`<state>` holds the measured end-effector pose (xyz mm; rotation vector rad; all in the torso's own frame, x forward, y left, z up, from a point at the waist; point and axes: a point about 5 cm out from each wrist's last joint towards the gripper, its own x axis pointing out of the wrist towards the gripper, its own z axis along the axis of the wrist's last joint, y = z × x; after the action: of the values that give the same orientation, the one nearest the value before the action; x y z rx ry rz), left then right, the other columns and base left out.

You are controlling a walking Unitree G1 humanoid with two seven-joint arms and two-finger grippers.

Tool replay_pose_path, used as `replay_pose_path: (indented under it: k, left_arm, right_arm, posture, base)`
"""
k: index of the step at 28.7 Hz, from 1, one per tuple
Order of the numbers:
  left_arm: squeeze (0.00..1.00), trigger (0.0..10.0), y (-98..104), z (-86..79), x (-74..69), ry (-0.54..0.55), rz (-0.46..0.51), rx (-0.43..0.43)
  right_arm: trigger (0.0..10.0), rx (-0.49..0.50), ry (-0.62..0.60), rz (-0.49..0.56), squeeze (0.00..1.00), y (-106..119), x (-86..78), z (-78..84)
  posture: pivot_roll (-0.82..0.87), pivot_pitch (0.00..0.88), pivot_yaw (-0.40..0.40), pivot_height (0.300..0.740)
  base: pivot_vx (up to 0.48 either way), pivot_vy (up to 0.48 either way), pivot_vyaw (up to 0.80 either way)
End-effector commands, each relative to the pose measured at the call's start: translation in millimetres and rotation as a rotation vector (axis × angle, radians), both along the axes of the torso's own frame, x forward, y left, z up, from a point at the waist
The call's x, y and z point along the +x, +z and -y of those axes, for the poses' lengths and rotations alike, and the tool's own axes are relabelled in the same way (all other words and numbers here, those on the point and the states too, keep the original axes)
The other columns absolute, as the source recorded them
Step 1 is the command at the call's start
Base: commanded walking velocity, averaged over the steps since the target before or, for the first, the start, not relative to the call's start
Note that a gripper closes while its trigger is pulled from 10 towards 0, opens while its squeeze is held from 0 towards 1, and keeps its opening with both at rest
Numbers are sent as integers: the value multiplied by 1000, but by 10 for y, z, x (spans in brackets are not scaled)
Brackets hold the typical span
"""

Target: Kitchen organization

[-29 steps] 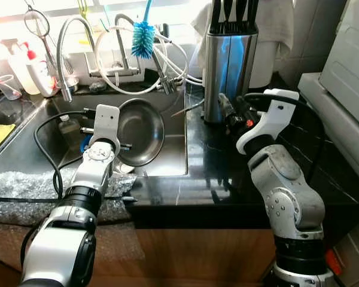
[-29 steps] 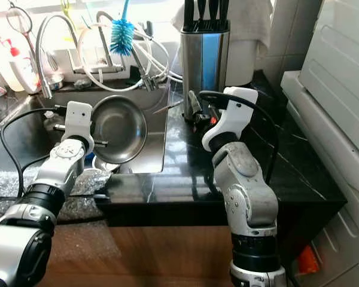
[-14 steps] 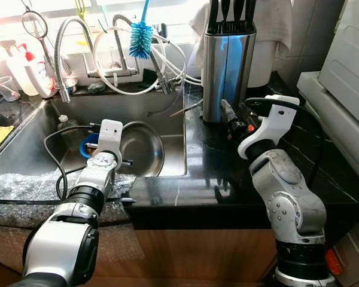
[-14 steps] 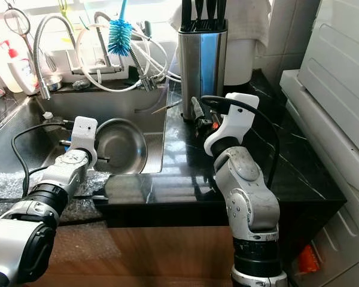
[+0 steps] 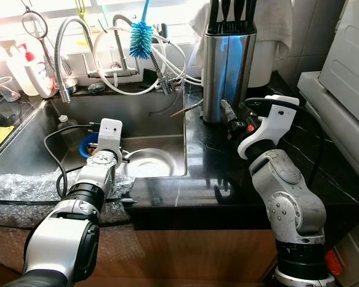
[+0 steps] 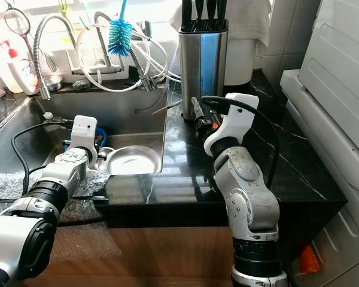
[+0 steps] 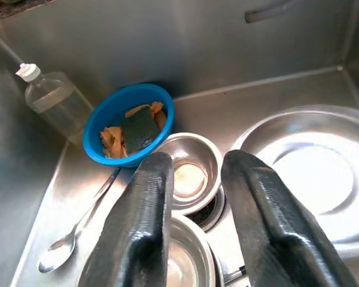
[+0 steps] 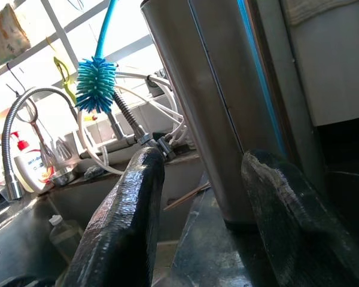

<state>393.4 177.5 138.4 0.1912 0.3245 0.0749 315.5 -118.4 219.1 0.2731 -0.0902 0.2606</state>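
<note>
- left gripper [image 7: 194, 197] low over the sink [image 5: 42, 140], near its front edge; fingers apart, nothing between them
- steel pan [image 5: 151, 162] lies flat on the sink floor, right side, just beside the left gripper; whether they touch is unclear
- under the left gripper fingers [image 7: 143, 221]: small steel bowl [image 7: 191, 176] by the drain, a second steel bowl [image 7: 179, 260] nearer the wrist camera, partly hidden by the fingers
- blue bowl [image 7: 128, 122] holding a green sponge [image 7: 139, 130] and orange scraps, touching the small bowl's rim, near the sink's back wall; clear bottle [image 7: 51, 95] with white cap beside it, against the wall
- spoon [image 7: 78, 230] lies on the sink floor beside the bowls
- right gripper [image 8: 197, 197] raised above the black counter [image 5: 227, 173], pointing at the knife block [image 5: 227, 66]; fingers spread, holding nothing
- blue bottle brush [image 5: 142, 36] hangs by the faucet [image 5: 69, 54] behind the sink; soap bottle [image 5: 33, 72] at far left
- bubble wrap [image 5: 30, 188] lies over the front counter edge under the left arm
</note>
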Motion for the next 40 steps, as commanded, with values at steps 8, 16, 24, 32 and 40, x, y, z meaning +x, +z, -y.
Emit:
replay_pose_path:
  k: [8, 16, 24, 32, 40]
  left_arm:
    - [0, 10000, 413, 66, 21, -83, 366, -115]
    - [0, 10000, 479, -216, -316, -46, 614, -156]
    - [0, 10000, 447, -255, -525, -31, 656, -163]
    - [0, 10000, 563, -168, -512, -46, 687, -196]
    - [0, 10000, 610, -131, -510, -58, 690, -209]
  right_arm:
    - [10000, -31, -20, 26, 0, 20, -5, -8]
    - [10000, -146, -63, 86, 0, -21, -38, -31]
    - [10000, -150, -106, 76, 0, -108, -57, -21]
    - [10000, -150, -120, 89, 0, -94, -44, -15]
    - [10000, -149, -127, 97, 0, -85, -39, -7]
  posture:
    - [-108, 0, 134, 740]
    - [-78, 0, 109, 740]
    - [-58, 0, 87, 740]
    - [-64, 0, 87, 740]
    - [-66, 0, 89, 740]
  base:
    - [0, 0, 0]
    - [0, 0, 0]
    - [0, 0, 0]
    - [0, 0, 0]
    - [0, 0, 0]
